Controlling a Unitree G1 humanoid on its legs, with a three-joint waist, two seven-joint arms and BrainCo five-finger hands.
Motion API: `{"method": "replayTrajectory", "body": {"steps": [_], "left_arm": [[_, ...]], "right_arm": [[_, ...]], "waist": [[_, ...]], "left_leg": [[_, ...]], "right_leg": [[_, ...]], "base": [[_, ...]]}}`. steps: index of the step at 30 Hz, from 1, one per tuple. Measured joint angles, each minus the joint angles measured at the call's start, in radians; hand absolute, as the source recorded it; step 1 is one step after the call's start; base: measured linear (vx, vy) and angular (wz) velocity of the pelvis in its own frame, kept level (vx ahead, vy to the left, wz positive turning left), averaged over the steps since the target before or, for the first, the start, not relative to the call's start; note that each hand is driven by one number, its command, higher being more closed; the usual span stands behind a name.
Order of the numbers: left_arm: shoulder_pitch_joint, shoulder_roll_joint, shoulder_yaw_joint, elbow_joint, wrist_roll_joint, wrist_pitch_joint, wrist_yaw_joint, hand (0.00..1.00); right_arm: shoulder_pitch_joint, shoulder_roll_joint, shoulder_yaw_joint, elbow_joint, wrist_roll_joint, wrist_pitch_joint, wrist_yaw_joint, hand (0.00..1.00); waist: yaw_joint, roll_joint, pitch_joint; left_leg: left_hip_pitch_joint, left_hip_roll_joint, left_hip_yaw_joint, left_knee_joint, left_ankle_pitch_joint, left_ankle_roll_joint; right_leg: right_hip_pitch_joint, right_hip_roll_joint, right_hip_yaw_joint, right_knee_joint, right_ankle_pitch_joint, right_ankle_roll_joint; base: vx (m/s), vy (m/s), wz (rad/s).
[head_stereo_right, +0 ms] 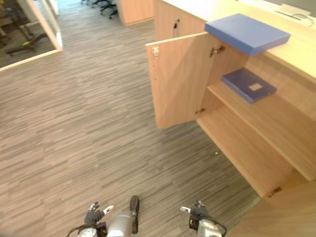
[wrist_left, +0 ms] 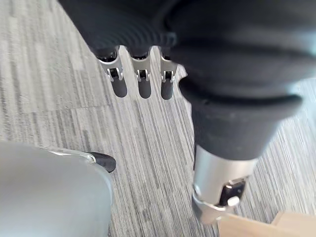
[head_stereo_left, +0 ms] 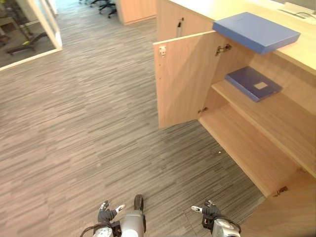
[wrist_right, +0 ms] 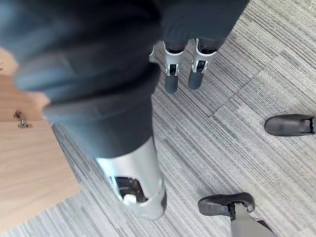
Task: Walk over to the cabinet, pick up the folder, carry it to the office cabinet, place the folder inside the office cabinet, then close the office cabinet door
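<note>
Left eye view: the office cabinet [head_stereo_left: 276, 123] stands open at 2 o'clock, its door [head_stereo_left: 185, 81] swung out over the grey carpet [head_stereo_left: 74, 123]. A dark blue folder [head_stereo_left: 253, 83] lies flat on the upper shelf, its long axis running from 10 to 4 o'clock. The lower shelf [head_stereo_left: 247, 148] is bare. On the cabinet top a lighter blue folder [head_stereo_left: 256, 31] lies flat along the same axis, one corner past the front edge. The left hand [head_stereo_left: 106, 215] hangs at 7 o'clock and the right hand [head_stereo_left: 209, 210] at 5 o'clock.

Right eye view: office chairs [head_stereo_right: 101, 5] stand at 11 o'clock.

Left wrist view: the fingers [wrist_left: 144, 84] are straight and apart, holding nothing.

Right wrist view: the fingers [wrist_right: 171, 79] are straight and empty, and a hinge [wrist_right: 19, 118] sits on a wooden panel.
</note>
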Motion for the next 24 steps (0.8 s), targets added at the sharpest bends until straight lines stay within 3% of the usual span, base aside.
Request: {"method": "replayTrajectory", "body": {"steps": [1, 2, 4, 5, 7, 8, 9, 11, 13, 17, 19, 21, 24], "left_arm": [[0.000, 0.001, -0.001, 0.007, 0.000, 0.000, 0.000, 0.00], [-0.015, 0.008, -0.004, 0.030, 0.004, 0.001, -0.001, 0.00], [-0.023, 0.010, -0.012, 0.047, 0.006, 0.001, -0.001, 0.00], [-0.023, 0.007, -0.010, 0.067, -0.011, 0.003, 0.000, 0.00], [-0.019, 0.007, -0.010, 0.072, -0.014, 0.002, 0.000, 0.00], [-0.016, 0.011, -0.012, 0.078, -0.015, 0.003, -0.001, 0.00], [-0.016, 0.019, -0.014, 0.085, -0.016, 0.003, -0.001, 0.00], [-0.013, 0.024, -0.012, 0.087, -0.016, 0.007, -0.001, 0.00], [-0.013, 0.044, -0.008, 0.108, -0.014, 0.012, -0.002, 0.00], [0.012, 0.050, -0.006, 0.127, -0.003, 0.014, -0.005, 0.00], [0.006, 0.049, 0.005, 0.139, 0.006, 0.019, -0.008, 0.00], [-0.001, 0.037, 0.015, 0.138, 0.020, 0.021, -0.011, 0.00], [-0.027, 0.000, 0.026, 0.126, 0.025, 0.023, -0.023, 0.00]], "right_arm": [[0.006, 0.001, -0.001, 0.000, 0.000, 0.000, 0.000, 0.00], [0.020, 0.002, -0.005, 0.001, 0.000, 0.000, -0.002, 0.00], [0.024, -0.003, -0.012, 0.008, 0.001, 0.003, -0.002, 0.00], [0.035, -0.006, -0.021, 0.013, 0.000, 0.004, -0.001, 0.00], [0.048, -0.007, -0.038, 0.012, -0.001, 0.007, 0.003, 0.00], [0.047, -0.007, -0.060, 0.009, 0.000, 0.007, 0.007, 0.00], [0.048, -0.012, -0.063, 0.006, 0.000, 0.006, 0.008, 0.00], [0.047, -0.017, -0.062, 0.001, 0.000, 0.003, 0.008, 0.00], [0.047, -0.017, -0.071, -0.002, 0.000, 0.003, 0.008, 0.00], [0.049, -0.012, -0.092, 0.006, 0.000, 0.003, 0.009, 0.00], [0.055, -0.011, -0.100, -0.004, 0.002, 0.002, 0.008, 0.00], [0.057, -0.010, -0.123, -0.007, 0.003, 0.001, 0.009, 0.00], [0.061, 0.000, -0.138, -0.007, 0.001, 0.004, 0.009, 0.00]], "waist": [[0.001, 0.002, -0.007], [-0.009, -0.019, -0.014], [-0.004, -0.017, -0.017], [-0.002, -0.008, -0.020], [-0.001, -0.004, -0.020], [-0.007, -0.003, -0.020], [-0.016, 0.000, -0.021], [-0.020, 0.007, -0.025], [-0.031, 0.014, -0.019], [-0.036, 0.006, -0.008], [-0.053, -0.009, 0.007], [-0.066, 0.004, -0.003], [-0.061, -0.003, -0.004]], "left_leg": [[0.007, 0.000, 0.009, 0.007, 0.048, 0.002], [0.015, -0.023, 0.053, 0.016, 0.061, 0.008], [0.049, -0.040, 0.135, -0.012, 0.032, 0.048], [0.108, -0.068, 0.208, -0.039, 0.000, 0.081], [0.173, -0.091, 0.244, -0.070, -0.014, 0.102], [0.233, -0.115, 0.272, -0.092, -0.030, 0.125], [0.281, -0.132, 0.297, -0.114, -0.044, 0.136], [0.325, -0.133, 0.320, -0.141, -0.053, 0.138], [0.370, -0.106, 0.336, -0.169, -0.064, 0.125], [0.400, -0.063, 0.406, -0.171, -0.097, 0.100], [0.421, -0.059, 0.434, -0.175, -0.115, 0.072], [0.431, -0.045, 0.438, -0.216, -0.098, 0.047], [0.435, -0.013, 0.446, -0.256, -0.066, 0.012]], "right_leg": [[0.006, -0.010, 0.018, 0.003, -0.009, 0.015], [0.002, -0.058, 0.045, 0.024, -0.026, 0.050], [-0.076, -0.115, 0.076, 0.132, -0.034, 0.093], [-0.144, -0.172, 0.089, 0.298, -0.045, 0.116], [-0.194, -0.213, 0.085, 0.456, -0.044, 0.115], [-0.242, -0.265, 0.044, 0.611, -0.027, 0.087], [-0.275, -0.329, -0.045, 0.723, -0.016, 0.056], [-0.303, -0.384, -0.165, 0.776, -0.015, 0.052], [-0.314, -0.380, -0.288, 0.721, -0.034, 0.080], [-0.341, -0.316, -0.389, 0.496, -0.032, 0.090], [-0.336, -0.297, -0.445, 0.381, 0.013, 0.061], [-0.337, -0.272, -0.493, 0.354, 0.008, 0.057], [-0.329, -0.233, -0.579, 0.321, 0.005, 0.047]], "base": [[0.35, 0.210, -0.72], [0.43, 0.263, -0.86], [0.41, 0.293, -1.07], [0.38, 0.353, -1.03], [0.30, 0.322, -0.81], [0.20, 0.265, -0.68], [0.21, 0.297, -0.67], [0.16, 0.237, -0.41], [0.09, 0.112, -0.35], [0.04, -0.030, -0.64], [0.05, -0.170, -0.47], [0.13, -0.145, -0.09], [0.13, -0.142, -0.08]]}}
